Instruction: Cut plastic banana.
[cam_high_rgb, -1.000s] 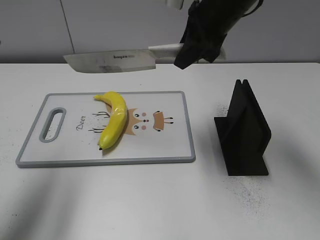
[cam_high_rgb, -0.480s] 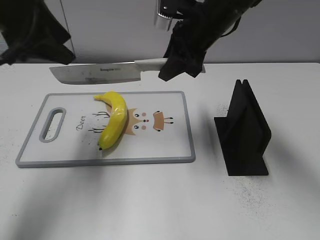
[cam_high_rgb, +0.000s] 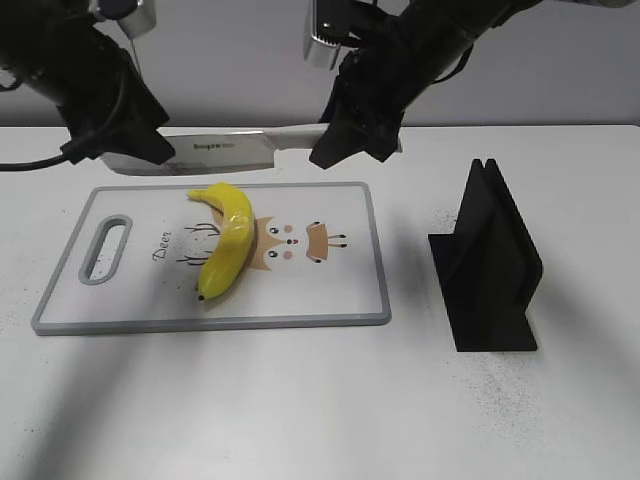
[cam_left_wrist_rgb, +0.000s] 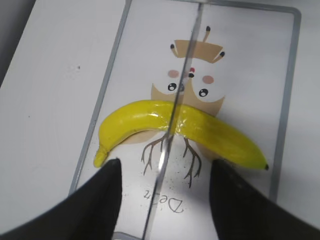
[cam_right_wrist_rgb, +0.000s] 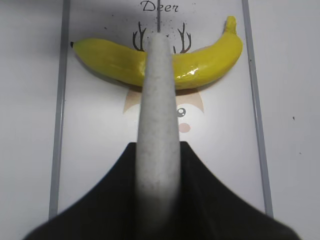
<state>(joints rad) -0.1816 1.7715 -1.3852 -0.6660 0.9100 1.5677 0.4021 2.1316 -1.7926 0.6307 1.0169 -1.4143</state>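
Lining up: the knife hangs in the air over the far edge of the cutting board; the step in hand looks like positioning before the cut, and no cut shows on the fruit.
Right gripper: the right gripper is clamped on the knife's pale handle, which runs between its dark fingers in the right wrist view.
Left gripper: the left gripper hovers at the blade's left tip, with its fingers spread wide on either side of the blade edge in the left wrist view; whether they touch the blade I cannot tell.
Banana: the plastic banana lies whole on the board, across the deer drawing, with one tip toward the far edge and the other toward the near edge.
Relation: both wrist views show the blade crossing the banana at about its middle, above it and apart from it.
Next move: judging from this, the blade must come straight down, kept square across the curve, with firm pressure at mid-length.
Risk: the glossy fruit may roll or slide under the edge.
Other: a black stand sits on the white surface, right of the board and well apart from the work.
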